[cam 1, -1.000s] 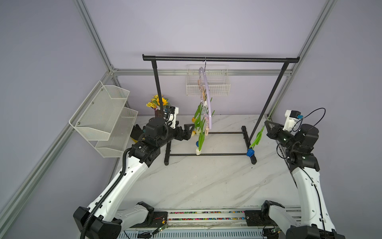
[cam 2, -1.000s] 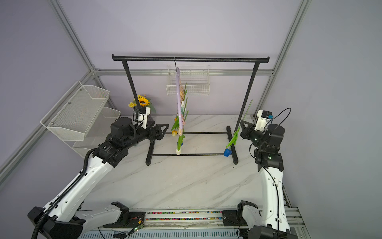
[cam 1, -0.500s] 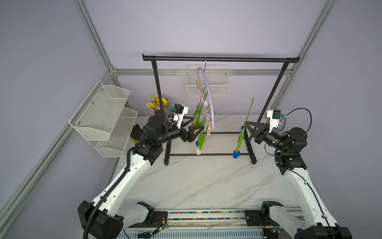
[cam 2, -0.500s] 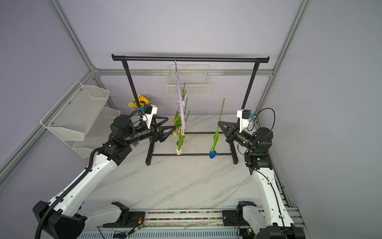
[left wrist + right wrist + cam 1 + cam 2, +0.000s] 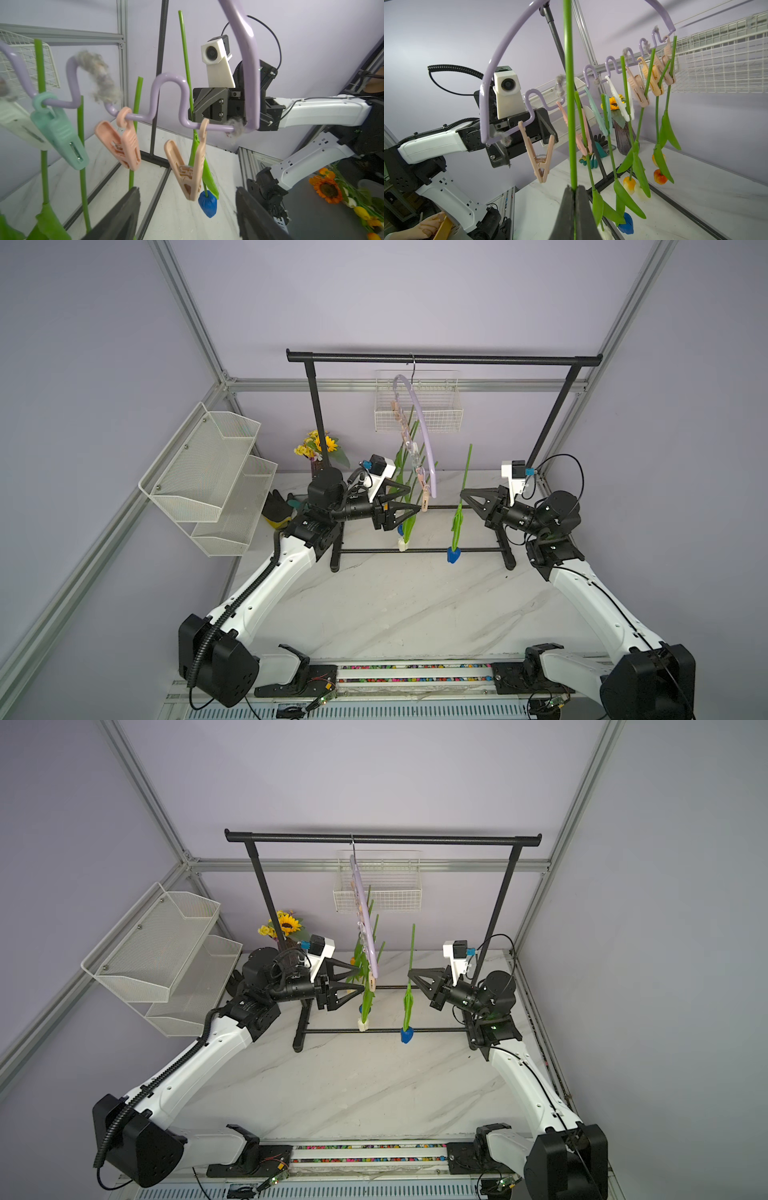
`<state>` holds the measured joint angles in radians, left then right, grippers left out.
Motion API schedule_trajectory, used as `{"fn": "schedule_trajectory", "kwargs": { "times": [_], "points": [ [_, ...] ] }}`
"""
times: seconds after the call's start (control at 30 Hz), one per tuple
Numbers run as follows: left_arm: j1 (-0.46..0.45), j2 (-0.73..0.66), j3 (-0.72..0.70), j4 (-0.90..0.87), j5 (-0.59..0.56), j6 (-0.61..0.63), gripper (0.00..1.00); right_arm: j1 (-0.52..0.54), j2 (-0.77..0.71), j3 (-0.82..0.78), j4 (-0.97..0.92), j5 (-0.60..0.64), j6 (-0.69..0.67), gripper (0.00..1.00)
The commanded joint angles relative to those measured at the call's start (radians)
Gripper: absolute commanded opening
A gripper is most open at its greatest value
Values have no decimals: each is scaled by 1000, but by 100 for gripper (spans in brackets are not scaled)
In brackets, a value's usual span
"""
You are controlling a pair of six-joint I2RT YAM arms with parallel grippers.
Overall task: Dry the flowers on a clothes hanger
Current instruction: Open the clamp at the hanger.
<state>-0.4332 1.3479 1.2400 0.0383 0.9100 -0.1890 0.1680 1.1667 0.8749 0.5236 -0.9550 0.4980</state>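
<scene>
A blue-headed green-stemmed artificial tulip [image 5: 457, 519] is hanging head-down, pinched by its stem in the right tool [image 5: 462, 492], near the pale lilac arched plastic hanger [image 5: 422, 427] on the black metal rack [image 5: 457, 359]. The left tool [image 5: 413, 499] is just short of the hanger's end pink plastic clothespin [image 5: 188, 172], jaws apart.

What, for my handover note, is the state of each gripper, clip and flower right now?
left gripper, open, fingertips just short of the end pink clip.
right gripper, shut on the blue tulip stem.
blue tulip, head down, not yet clipped.
end pink clip, empty, pinch end closed.
other tulips, clipped, hanging head down.
clothes hanger, hooked on the rack bar.
</scene>
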Motion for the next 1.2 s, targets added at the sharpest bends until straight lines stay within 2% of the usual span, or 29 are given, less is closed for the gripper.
{"fn": "schedule_trajectory", "kwargs": {
  "times": [0.0,0.13,0.33,0.63,0.87,1.07,1.1,1.17],
  "points": [
    [4,15,56,46,79,12,62,45,17,-13,64,28,-23,0],
    [3,48,82,47,113,5,55,83,39,-3,72,43,-35,0],
    [-9,113,142,-2,154,34,55,141,89,40,92,75,-27,0],
    [-13,165,195,-40,193,45,63,193,134,109,64,110,-51,0],
    [-13,168,232,-73,210,77,65,196,127,126,25,134,-75,0],
    [-18,175,253,-93,144,75,65,197,115,132,-2,147,-90,0],
    [-20,174,252,-99,125,76,67,197,114,133,-9,149,-92,0],
    [-30,164,244,-110,75,86,78,199,107,133,-23,157,-100,0]
  ]
}}
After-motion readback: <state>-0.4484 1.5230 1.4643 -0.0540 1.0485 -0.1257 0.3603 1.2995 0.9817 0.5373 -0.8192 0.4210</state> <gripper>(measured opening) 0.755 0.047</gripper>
